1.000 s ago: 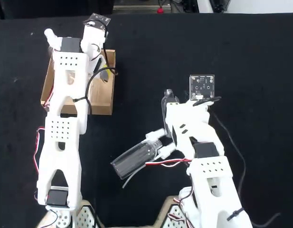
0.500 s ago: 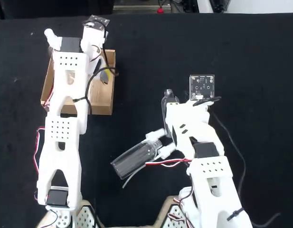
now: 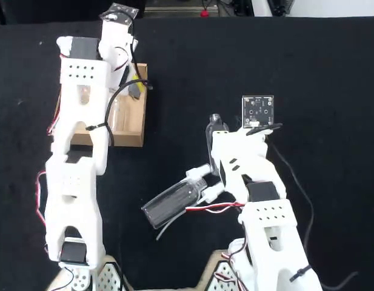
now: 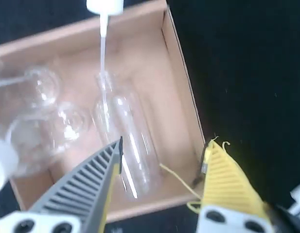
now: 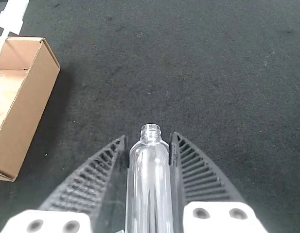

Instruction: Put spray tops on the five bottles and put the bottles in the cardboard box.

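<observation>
The cardboard box (image 3: 131, 138) sits at the table's far left. My left gripper (image 4: 163, 145) hangs open just above its inside, with nothing between the fingers. In the box lies a clear bottle (image 4: 125, 145); a white spray top (image 4: 105, 6) sticks out from its neck on a thin tube. More clear bottles (image 4: 40, 124) lie beside it. Near the table's middle, my right gripper (image 5: 149, 139) is shut on a clear bottle (image 5: 150, 170) whose neck is bare. From above, that bottle (image 3: 171, 204) is at the tip of the right arm.
The table (image 3: 320, 66) is covered in black cloth. A small square black board (image 3: 258, 111) is mounted on the right arm's wrist. The box (image 5: 21, 90) stands a short way off from the held bottle.
The left arm has risen a little above the box. The right arm and its bottle have kept still.
</observation>
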You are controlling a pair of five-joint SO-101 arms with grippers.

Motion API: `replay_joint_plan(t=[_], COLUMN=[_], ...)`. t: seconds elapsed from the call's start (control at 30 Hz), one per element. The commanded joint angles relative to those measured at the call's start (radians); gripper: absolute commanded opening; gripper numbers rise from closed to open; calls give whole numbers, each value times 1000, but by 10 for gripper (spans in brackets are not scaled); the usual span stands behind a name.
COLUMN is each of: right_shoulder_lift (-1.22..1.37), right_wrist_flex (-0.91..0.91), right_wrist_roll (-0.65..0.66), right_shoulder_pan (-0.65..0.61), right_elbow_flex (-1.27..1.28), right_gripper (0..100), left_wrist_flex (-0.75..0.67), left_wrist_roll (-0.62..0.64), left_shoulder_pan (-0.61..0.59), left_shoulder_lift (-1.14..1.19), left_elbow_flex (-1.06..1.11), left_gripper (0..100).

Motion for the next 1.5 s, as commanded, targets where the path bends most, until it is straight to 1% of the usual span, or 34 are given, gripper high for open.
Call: replay_joint_plan(t=[0.0,0.07,0.2,0.33,0.47,0.6,0.73,0.83,1.03,1.23,1.3,1.47], right_shoulder_lift=[-33,-33,-33,-33,-33,-33,-33,-33,-33,-33,-33,-33], right_wrist_flex=[-28,-28,-25,-25,-25,-25,-25,-25,-25,-25,-25,-26], right_wrist_roll=[3,3,2,3,3,6,6,6,3,3,3,5], right_shoulder_pan=[18,18,18,18,18,18,18,18,18,18,18,18], right_elbow_flex=[-68,-68,-73,-73,-73,-74,-74,-74,-74,-73,-73,-73], right_gripper=[141,141,141,141,141,141,141,141,141,141,141,141], left_wrist_flex=[3,-9,-140,-241,-293,-295,-295,-307,-500,-667,-692,-697], left_wrist_roll=[6,6,43,55,57,57,81,83,91,91,91,91], left_shoulder_pan=[7,1,-19,-22,-31,-58,-76,-76,-84,-85,-85,-87], left_shoulder_lift=[-207,-250,-282,-282,-282,-293,-353,-434,-509,-516,-516,-514], left_elbow_flex=[228,312,476,575,616,621,648,719,946,1069,1076,1086], left_gripper=[266,266,266,266,266,266,266,266,266,266,266,266])
